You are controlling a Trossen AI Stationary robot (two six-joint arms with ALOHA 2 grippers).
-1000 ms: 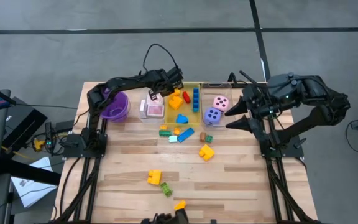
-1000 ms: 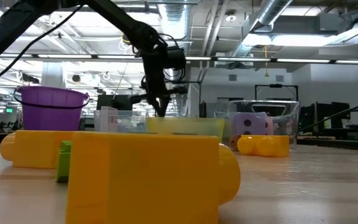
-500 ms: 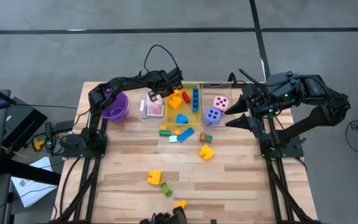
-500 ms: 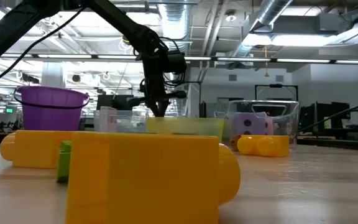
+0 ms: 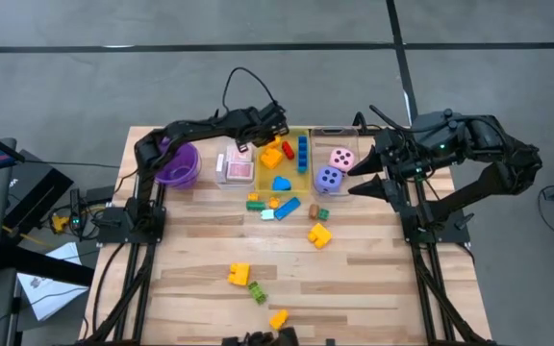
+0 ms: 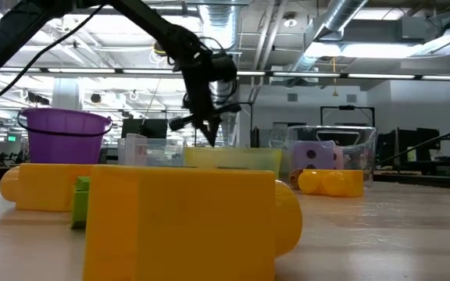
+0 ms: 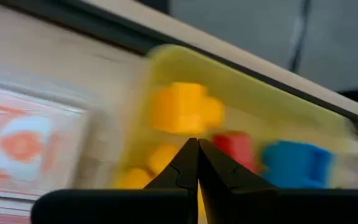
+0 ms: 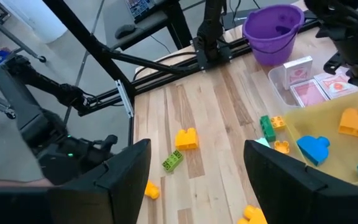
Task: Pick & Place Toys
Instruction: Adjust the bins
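The toys lie spread out. Orange, red and blue blocks (image 5: 270, 154) sit in the yellow bin (image 5: 296, 171). Red-and-white cards (image 5: 240, 170) lie in a clear bin, and a pink die (image 5: 341, 159) and a purple die (image 5: 328, 178) in another. Loose blocks (image 5: 272, 204) lie on the table. My left gripper (image 5: 254, 149) hangs shut over the yellow bin's left wall (image 7: 145, 124), with nothing between its fingers (image 7: 197, 144). My right gripper (image 5: 356, 179) hangs open high up, right of the dice, and holds nothing (image 8: 196, 149).
A purple bowl (image 5: 176, 165) stands at the table's far left. More loose blocks lie toward the near edge: yellow (image 5: 318, 234), yellow (image 5: 239, 274), green (image 5: 256, 288) and yellow (image 5: 277, 319). In the low view a big yellow block (image 6: 186, 222) fills the foreground.
My left gripper has shifted a little toward the table's right, from over the card bin's edge toward the yellow bin, and has tipped slightly. It stays shut.
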